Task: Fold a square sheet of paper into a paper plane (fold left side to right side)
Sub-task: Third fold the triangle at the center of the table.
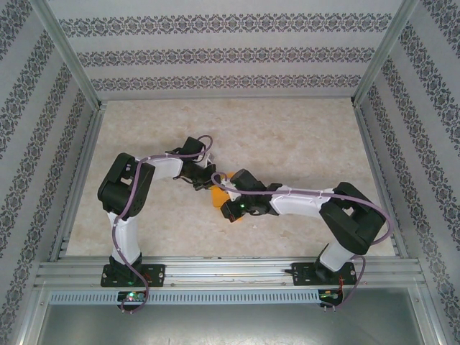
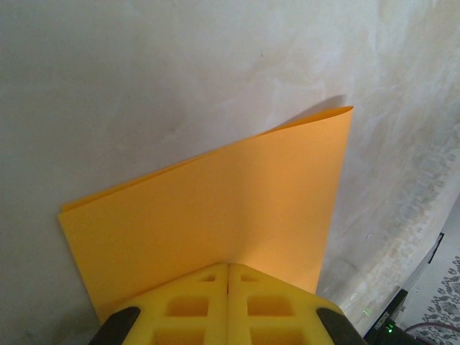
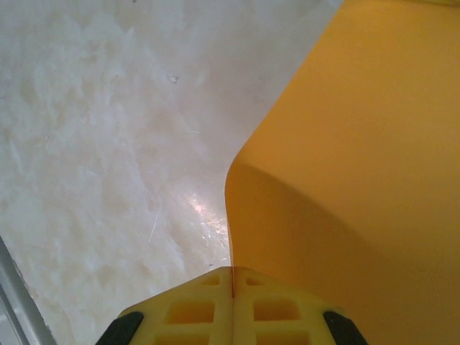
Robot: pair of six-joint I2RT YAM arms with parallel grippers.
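Note:
The square sheet of paper is bright orange and sits mid-table between the two arms. In the left wrist view the sheet rises ahead of the fingers, one flap bent over with its top corner curling up off the table. My left gripper is shut, its yellow fingertips pressed together on the sheet's near edge. In the right wrist view the sheet curves away to the right. My right gripper is shut with the paper's edge running into the seam. From above, the left gripper and right gripper nearly touch.
The pale marbled tabletop spreads wide behind and beside the arms. Aluminium rails frame the near edge and sides, with patterned walls beyond. A rail shows at the lower left of the right wrist view.

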